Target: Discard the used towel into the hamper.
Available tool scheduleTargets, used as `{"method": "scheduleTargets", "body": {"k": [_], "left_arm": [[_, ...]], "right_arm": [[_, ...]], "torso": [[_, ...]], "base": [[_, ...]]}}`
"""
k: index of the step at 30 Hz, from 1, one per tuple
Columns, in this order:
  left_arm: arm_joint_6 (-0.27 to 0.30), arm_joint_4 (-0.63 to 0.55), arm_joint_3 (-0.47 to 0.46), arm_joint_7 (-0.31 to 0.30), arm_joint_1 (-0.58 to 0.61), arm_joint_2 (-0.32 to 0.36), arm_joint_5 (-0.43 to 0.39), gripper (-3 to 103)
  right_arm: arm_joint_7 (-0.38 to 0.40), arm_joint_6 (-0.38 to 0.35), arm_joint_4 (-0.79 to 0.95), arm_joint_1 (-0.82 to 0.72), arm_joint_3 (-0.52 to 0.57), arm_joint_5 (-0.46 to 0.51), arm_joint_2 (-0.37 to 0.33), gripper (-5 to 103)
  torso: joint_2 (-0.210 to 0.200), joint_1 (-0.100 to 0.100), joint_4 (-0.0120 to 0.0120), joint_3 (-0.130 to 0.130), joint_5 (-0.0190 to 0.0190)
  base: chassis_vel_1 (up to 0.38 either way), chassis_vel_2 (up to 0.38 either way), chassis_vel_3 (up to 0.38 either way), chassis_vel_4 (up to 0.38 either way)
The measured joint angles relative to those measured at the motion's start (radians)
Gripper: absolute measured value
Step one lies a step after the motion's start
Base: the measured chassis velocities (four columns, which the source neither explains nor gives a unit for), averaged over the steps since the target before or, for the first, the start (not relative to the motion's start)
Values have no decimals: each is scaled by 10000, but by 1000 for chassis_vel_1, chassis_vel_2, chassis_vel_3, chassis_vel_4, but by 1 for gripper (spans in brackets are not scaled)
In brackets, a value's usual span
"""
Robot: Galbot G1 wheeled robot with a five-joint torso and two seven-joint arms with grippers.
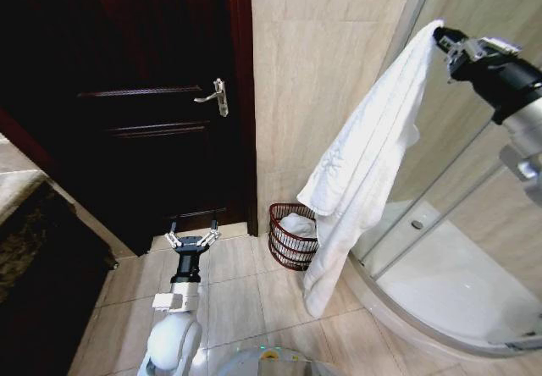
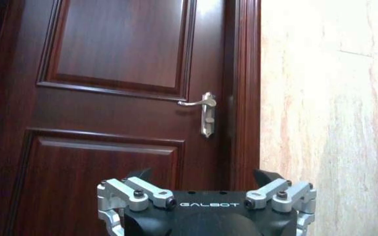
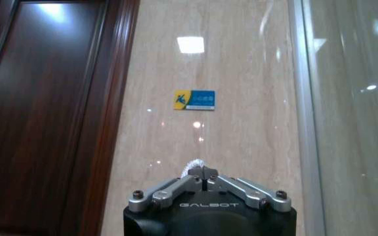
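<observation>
The right arm is raised high, its right end effector [image 1: 442, 41] level with the upper part of the tiled wall [image 1: 330, 63], just in front of the glass shower enclosure [image 1: 474, 181]. Its fingers are pinched together on a corner of the white towel [image 1: 364, 164]; in the right wrist view a small tuft of the cloth shows at the closed tips of the right end effector [image 3: 204, 173]. The towel hangs straight down from this end effector in a long fold, its lower end close to the floor [image 1: 237, 291].

The hamper [image 1: 292, 237] stands on the floor well below the right end effector, against the tiled wall beside the dark wooden door [image 1: 144, 96], with the towel's lower part hanging just beside it. White cloth lies inside the hamper.

The left arm is held low, its left end effector [image 1: 192, 240] spread wide and empty, pointing toward the door, with the hamper near it on the side of the other arm. In the left wrist view the left end effector [image 2: 205, 179] faces the door handle [image 2: 204, 109].
</observation>
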Motion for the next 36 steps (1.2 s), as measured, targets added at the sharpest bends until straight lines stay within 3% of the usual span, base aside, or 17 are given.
{"method": "scheduleTargets", "body": {"k": [7,15,20,27,36], "left_arm": [[10,55,148,0,0,-47,172,100],[11,95,170,1,12,-132,234,100],[11,121,147,5,-20,-113,217,100],[14,192,133,6,-84,-79,178,100],[15,184,93,6,-82,-72,153,100]], "right_arm": [[-177,1,-373,160,-148,-382,-6,0],[-333,-128,-53,-975,195,-816,387,0],[-392,-41,361,-1824,176,-2001,905,0],[-410,985,1115,-3003,-941,-4926,2874,0],[-425,1041,964,-2830,-802,-5121,2841,0]], "torso": [[278,121,0,156,0],[659,286,-1,371,-2],[865,368,-3,495,3],[1236,538,-1,699,2],[1644,711,0,931,-3]], "base": [[0,0,0,0],[0,0,0,0],[0,0,0,0],[0,0,0,0],[0,0,0,0]]}}
